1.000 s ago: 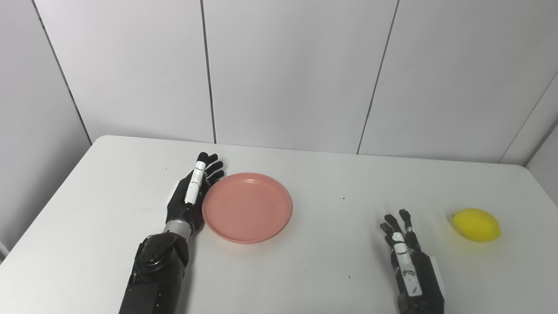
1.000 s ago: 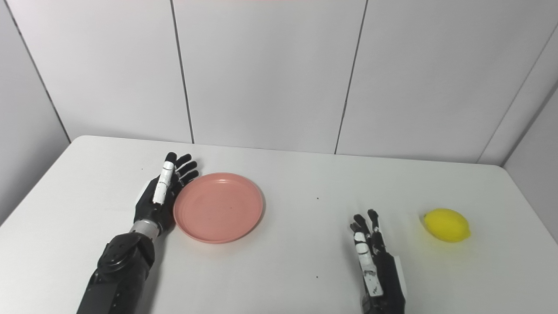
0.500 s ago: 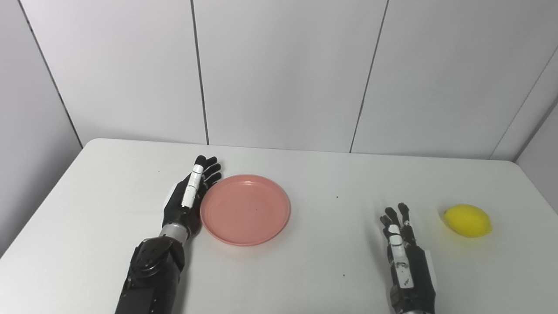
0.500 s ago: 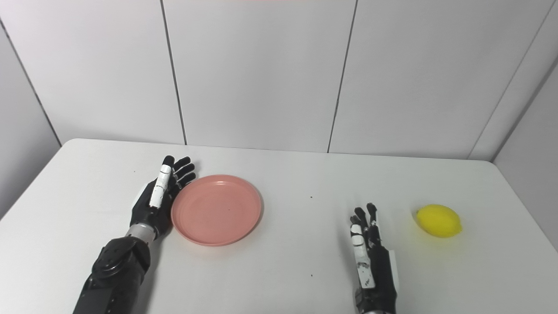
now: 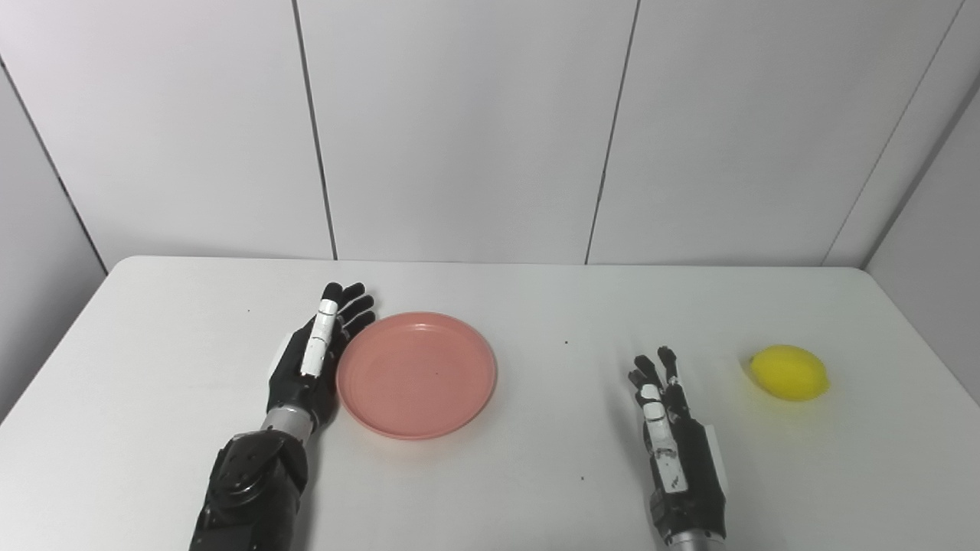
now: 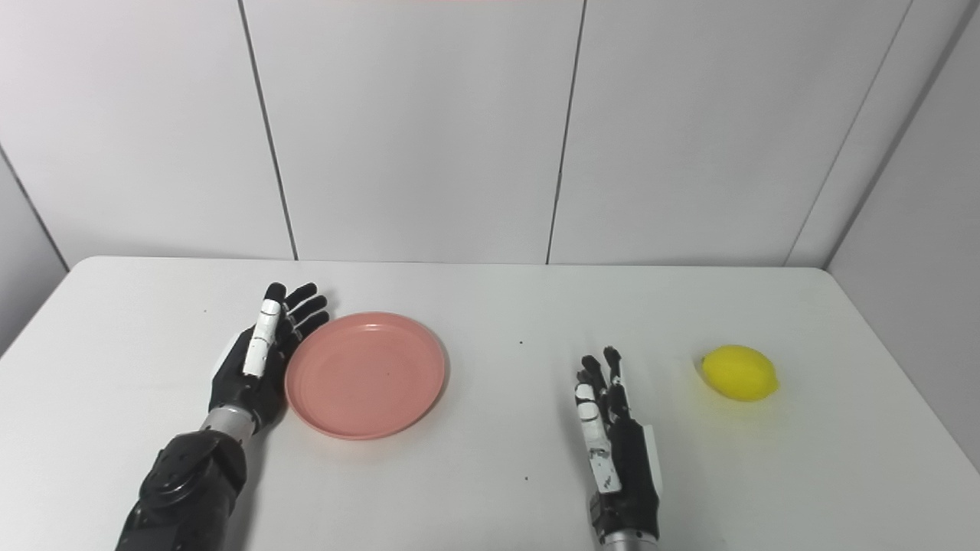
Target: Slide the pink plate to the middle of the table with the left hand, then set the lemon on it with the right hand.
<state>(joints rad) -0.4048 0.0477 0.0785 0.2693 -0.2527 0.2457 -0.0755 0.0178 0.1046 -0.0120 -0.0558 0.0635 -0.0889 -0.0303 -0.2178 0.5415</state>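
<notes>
We show the pink plate (image 5: 416, 374), a shallow round dish with a low raised rim and an empty well, lying flat on the white bench (image 5: 536, 490) left of its middle. No part of it is lifted. Our left hand (image 5: 312, 360) stands edge-on against the plate's left rim, touching it or very nearly so, with fingers straight and slightly spread, holding nothing. The palm faces the plate. The plate therefore lies directly to the right of this hand, and the middle of the bench lies further right along the same line; we judge that a sideways push toward the right is what the first step calls for, and that this step is not yet finished.

The lemon (image 5: 789, 373) rests near the right edge of the bench, well apart from the plate. It is plain yellow and oval, its long axis running roughly left to right with a small nub at the right end. Our right hand (image 5: 672, 436) lies low over the bench between plate and lemon, fingers extended forward and a little apart, empty. The lemon sits ahead of it and to its right, much nearer to this hand than to the left one. We judge the rounded fruit liable to roll if nudged off-centre. Pale wall panels (image 5: 459, 122) close the scene behind.
</notes>
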